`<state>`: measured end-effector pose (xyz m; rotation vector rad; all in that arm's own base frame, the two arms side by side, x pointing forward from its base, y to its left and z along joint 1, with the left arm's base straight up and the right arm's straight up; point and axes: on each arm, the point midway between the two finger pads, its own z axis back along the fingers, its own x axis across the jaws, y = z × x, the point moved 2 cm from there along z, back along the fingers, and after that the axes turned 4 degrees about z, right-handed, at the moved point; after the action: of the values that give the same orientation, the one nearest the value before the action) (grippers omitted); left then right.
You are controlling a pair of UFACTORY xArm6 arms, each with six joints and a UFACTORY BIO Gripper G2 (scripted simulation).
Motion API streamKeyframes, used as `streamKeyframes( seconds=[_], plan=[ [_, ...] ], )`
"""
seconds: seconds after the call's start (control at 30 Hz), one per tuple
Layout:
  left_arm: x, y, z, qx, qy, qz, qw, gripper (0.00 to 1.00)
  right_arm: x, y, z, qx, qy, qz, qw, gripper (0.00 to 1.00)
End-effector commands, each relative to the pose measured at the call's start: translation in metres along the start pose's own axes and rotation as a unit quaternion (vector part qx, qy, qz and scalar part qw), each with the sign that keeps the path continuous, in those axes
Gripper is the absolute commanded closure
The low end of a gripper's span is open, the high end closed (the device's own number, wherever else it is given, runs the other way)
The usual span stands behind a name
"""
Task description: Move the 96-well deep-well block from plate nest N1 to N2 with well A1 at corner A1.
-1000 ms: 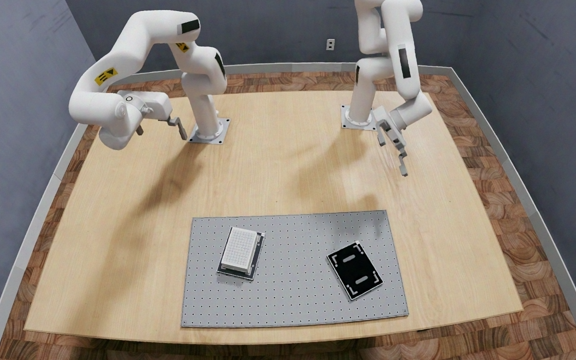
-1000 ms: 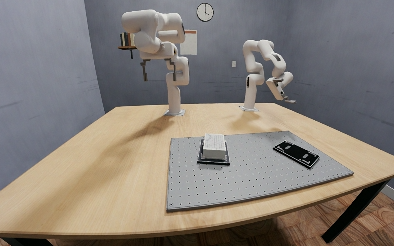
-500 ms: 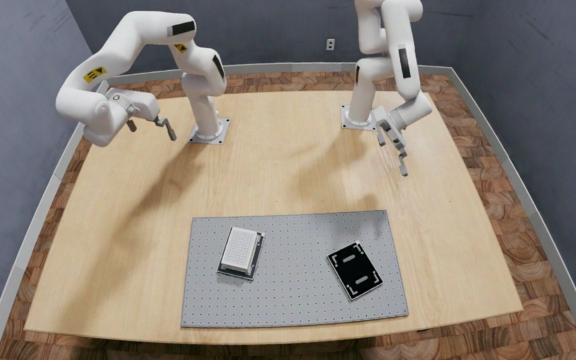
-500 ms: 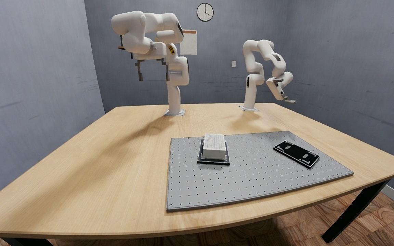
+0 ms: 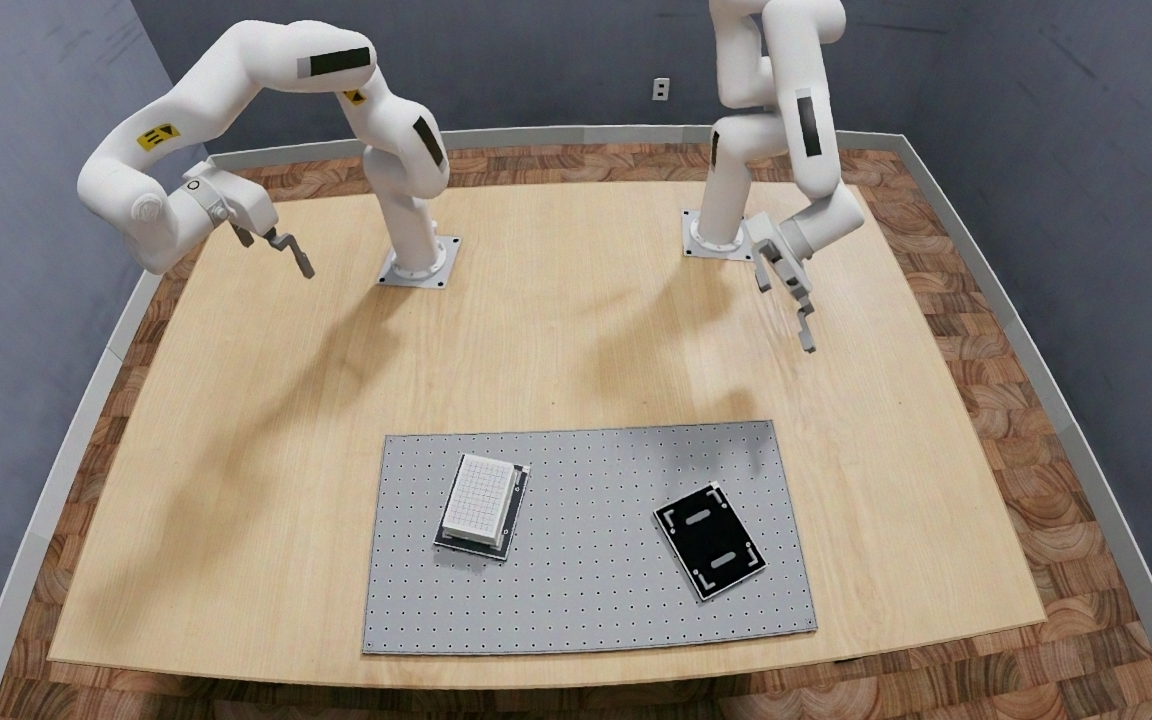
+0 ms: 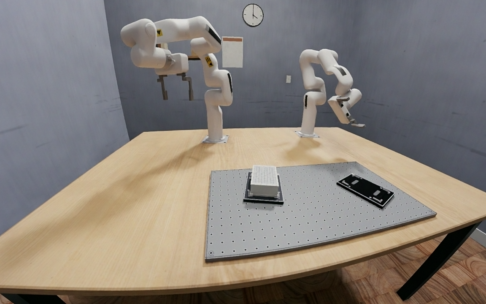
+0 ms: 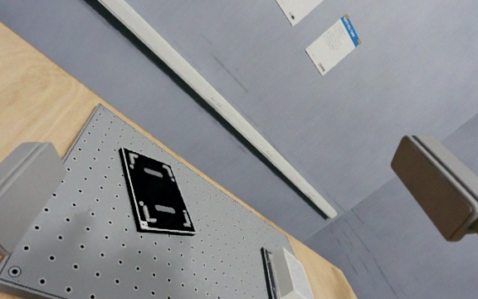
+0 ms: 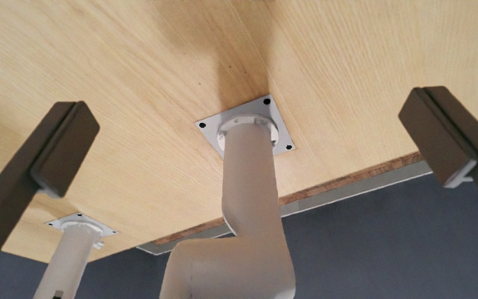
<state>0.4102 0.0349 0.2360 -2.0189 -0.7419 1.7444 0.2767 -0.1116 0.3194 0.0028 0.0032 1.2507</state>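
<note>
The white deep-well block (image 5: 480, 495) (image 6: 264, 180) (image 7: 299, 276) sits in the dark nest N1 (image 5: 513, 516) (image 6: 263, 201). Its cut-off corner is too small to make out. The nest N2 (image 5: 710, 540) (image 6: 365, 188) (image 7: 158, 191) is empty, with a white marked corner towards the arms. My left gripper (image 5: 784, 315) (image 6: 355, 112) (image 7: 227, 191) is open and empty, raised on the arms' side of N2. My right gripper (image 5: 277, 257) (image 6: 178, 98) (image 8: 251, 143) is open and empty, high above the table and well away from the block.
A grey perforated board (image 5: 589, 591) (image 6: 293, 226) bears both nests, set apart and turned at different angles. The arms' bases stand at the table's far side in the top view. The right wrist view shows both bases on the wooden table (image 8: 139, 124).
</note>
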Motion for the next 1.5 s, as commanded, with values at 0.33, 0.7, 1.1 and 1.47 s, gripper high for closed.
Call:
streamKeyframes(
  seconds=[0.33, 0.7, 1.1, 1.47],
  plan=[
    [-0.001, -0.001, -0.001, -0.001, 0.001, -0.001, 1.0000, 0.00, -0.078, 0.014, 0.001, -0.002, -0.001, -0.131, 0.9914, 0.00],
    [-0.001, -0.001, -0.001, -0.001, 0.001, -0.001, 1.0000, 0.00, -0.123, 0.033, 0.001, -0.002, -0.001, -0.212, 0.9773, 0.00],
    [-0.001, -0.001, -0.001, -0.001, 0.001, -0.001, 1.0000, 0.00, -0.158, 0.056, 0.001, -0.001, -0.001, -0.280, 0.9601, 0.00],
    [-0.001, -0.001, -0.001, -0.001, 0.001, -0.001, 1.0000, 0.00, -0.178, 0.071, 0.001, -0.001, -0.001, -0.320, 0.9475, 0.00]
  ],
)
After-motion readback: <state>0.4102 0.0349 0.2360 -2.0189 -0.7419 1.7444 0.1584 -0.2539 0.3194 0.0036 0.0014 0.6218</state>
